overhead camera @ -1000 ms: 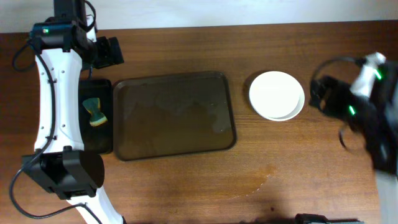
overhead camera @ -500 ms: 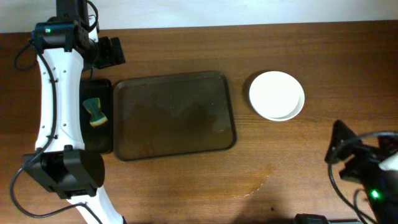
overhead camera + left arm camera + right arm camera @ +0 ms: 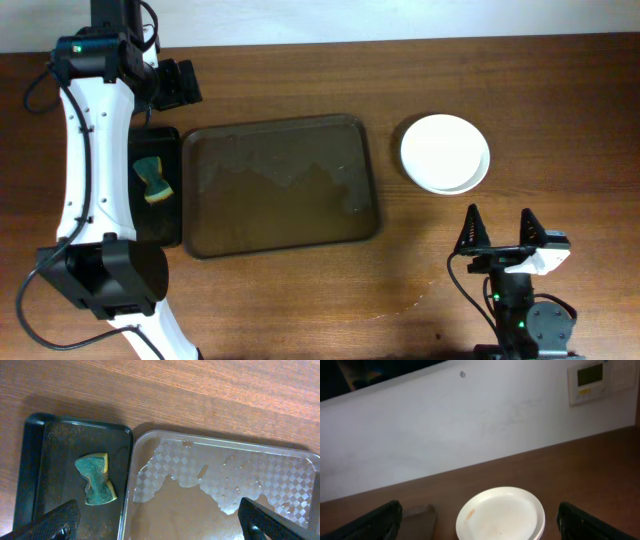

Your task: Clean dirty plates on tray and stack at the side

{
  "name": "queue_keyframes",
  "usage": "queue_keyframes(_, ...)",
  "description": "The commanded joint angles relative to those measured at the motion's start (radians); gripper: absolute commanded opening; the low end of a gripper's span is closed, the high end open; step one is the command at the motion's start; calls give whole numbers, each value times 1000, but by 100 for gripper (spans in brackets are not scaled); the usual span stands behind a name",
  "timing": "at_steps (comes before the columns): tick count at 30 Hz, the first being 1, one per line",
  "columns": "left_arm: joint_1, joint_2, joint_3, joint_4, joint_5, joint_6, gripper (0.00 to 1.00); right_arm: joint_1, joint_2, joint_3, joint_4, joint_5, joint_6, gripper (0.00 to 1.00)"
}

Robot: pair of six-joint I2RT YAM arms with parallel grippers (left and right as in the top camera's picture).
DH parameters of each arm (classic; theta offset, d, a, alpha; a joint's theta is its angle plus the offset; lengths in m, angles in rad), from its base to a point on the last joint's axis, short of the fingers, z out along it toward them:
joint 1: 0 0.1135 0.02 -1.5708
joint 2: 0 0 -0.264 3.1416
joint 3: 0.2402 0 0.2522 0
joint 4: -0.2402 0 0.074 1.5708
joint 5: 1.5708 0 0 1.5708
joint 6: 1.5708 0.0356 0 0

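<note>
So the right gripper is spread wide, holding nothing, at the near right. The left gripper is wide apart too, far left. The plates sit stacked on the table just right of the tray.

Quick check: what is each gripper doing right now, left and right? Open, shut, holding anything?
Left gripper: open, holding nothing.
Right gripper: open, holding nothing.
</note>
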Motion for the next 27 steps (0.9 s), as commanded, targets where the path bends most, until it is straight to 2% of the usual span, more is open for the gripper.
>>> queue_keyframes(1,5,-4,5,1,7,-5,99,9,-18,-79,7,27,-10,98)
queue_keyframes(3,5,-4,5,1,7,-5,99,9,-17,-88,-64,27,-10,98)
queue_keyframes(22,5,-23,5,2,-16,-5,99,9,-14,-88,-62,30,-10,98)
queue_keyframes(24,5,-98,-28,69,-19,-5,99,9,-14,-88,-62,30,-10,98)
queue_keyframes(27,5,-352,-327,359,-20,33,99,9,-14,-88,-62,30,-10,98)
